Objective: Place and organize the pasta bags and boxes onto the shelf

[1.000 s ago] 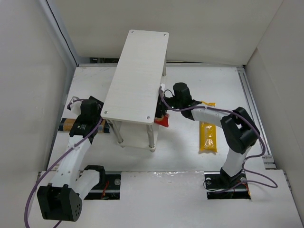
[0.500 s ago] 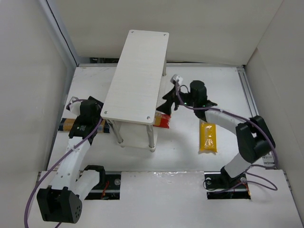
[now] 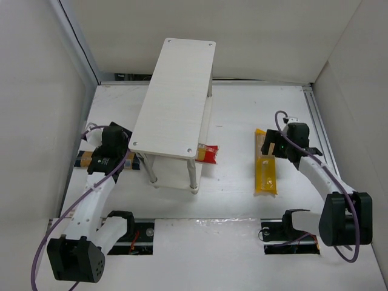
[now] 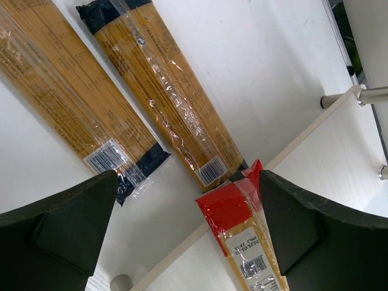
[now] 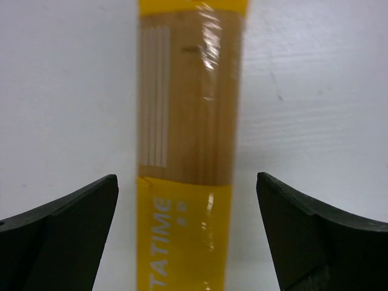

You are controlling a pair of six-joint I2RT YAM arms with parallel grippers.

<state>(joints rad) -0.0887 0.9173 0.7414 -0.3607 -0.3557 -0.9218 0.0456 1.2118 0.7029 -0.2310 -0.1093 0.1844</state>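
Note:
Two pasta boxes (image 4: 66, 103) (image 4: 170, 103), tan with dark ends, lie side by side on the white surface beside the shelf's lower board (image 4: 200, 267). In the top view one box lies left of the shelf (image 3: 176, 97). The red bag (image 4: 242, 236) lies across the lower board with its red end over the board's edge, by a box end; its other end (image 3: 208, 153) shows at the shelf's right. My left gripper (image 4: 188, 179) hangs open above them, holding nothing. The yellow bag (image 5: 188, 121) lies flat on the table, and my right gripper (image 5: 187, 177) is open straddling it from above.
The shelf's thin metal legs (image 4: 342, 97) (image 4: 121, 282) stand close to the boxes and the red bag. White walls enclose the table on the left, back and right. A metal rail (image 3: 321, 133) runs along the right side near the yellow bag (image 3: 265, 173).
My right gripper opened, left the red bag at the shelf and swung right to sit over the yellow bag. The left arm has stayed in place.

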